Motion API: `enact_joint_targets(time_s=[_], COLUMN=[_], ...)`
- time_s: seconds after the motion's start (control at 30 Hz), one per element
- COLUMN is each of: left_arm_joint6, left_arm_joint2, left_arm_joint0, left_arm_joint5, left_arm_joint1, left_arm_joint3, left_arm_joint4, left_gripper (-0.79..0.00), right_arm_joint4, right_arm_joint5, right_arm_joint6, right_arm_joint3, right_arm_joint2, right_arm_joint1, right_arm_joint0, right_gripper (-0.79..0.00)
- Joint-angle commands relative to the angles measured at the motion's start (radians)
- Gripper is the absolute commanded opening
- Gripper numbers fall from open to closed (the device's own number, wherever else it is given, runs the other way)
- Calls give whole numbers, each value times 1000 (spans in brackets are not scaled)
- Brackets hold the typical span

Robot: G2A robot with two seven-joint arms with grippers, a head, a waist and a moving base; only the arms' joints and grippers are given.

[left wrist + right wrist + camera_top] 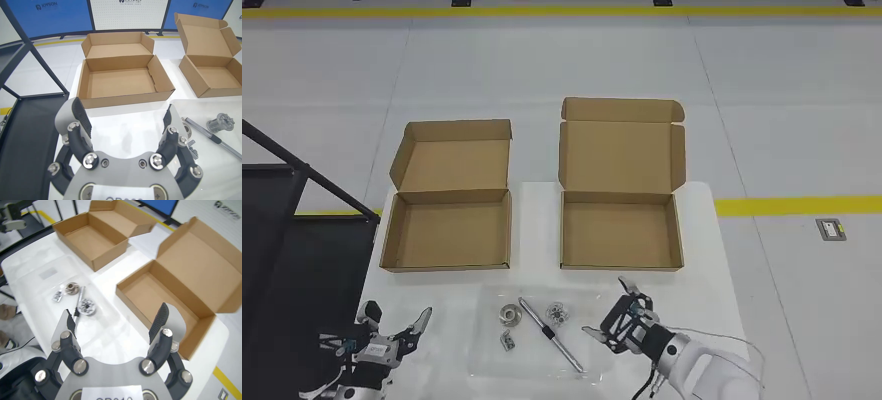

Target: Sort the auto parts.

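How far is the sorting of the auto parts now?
Done: nothing yet; the left box and the right box are both empty. In hand: nothing; the left pincer and the right pincer are open and hold nothing. Left: all four parts, the rod, the hub, the toothed wheel and the small clip, lie on the clear sheet, outside the boxes.

Desk (534, 225): left box (447, 236) and right box (620, 233) side by side at the back. Before them (robot's side) lies the tray (492, 368); in it the rod (550, 334) lies between hub (509, 315) and gear (556, 314).
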Motion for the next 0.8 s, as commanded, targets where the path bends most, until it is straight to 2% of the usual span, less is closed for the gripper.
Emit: enact_joint_targets(time_s=[0.0, 0.27, 0.33, 0.4, 0.57, 0.77], left_arm_joint6=[0, 0, 0, 0, 0, 0], left_arm_joint2=[0, 0, 0, 0, 0, 0], left_arm_joint0=[0, 0, 0, 0, 0, 0], left_arm_joint5=[0, 0, 0, 0, 0, 0], left_arm_joint1=[0, 0, 0, 0, 0, 0], left_arm_joint3=[0, 0, 0, 0, 0, 0], left_arm_joint4=[0, 0, 0, 0, 0, 0], left_gripper=[0, 0, 0, 0, 0, 0], right_arm_joint4=[0, -6, -27, 24, 133, 235], right_arm_joint5=[3, -13, -32, -49, -22, 149], right_arm_joint6=[-15, -7, 70, 112, 245, 372], right_arm_joint3=[0, 2, 12, 24, 191, 373], right_arm_joint2=[18, 13, -4, -64, -253, -380], right_arm_joint1=[0, 1, 2, -9, -58, -119], right_arm_joint0=[-10, -12, 0, 42, 233, 380], right_gripper=[0, 0, 0, 0, 0, 0])
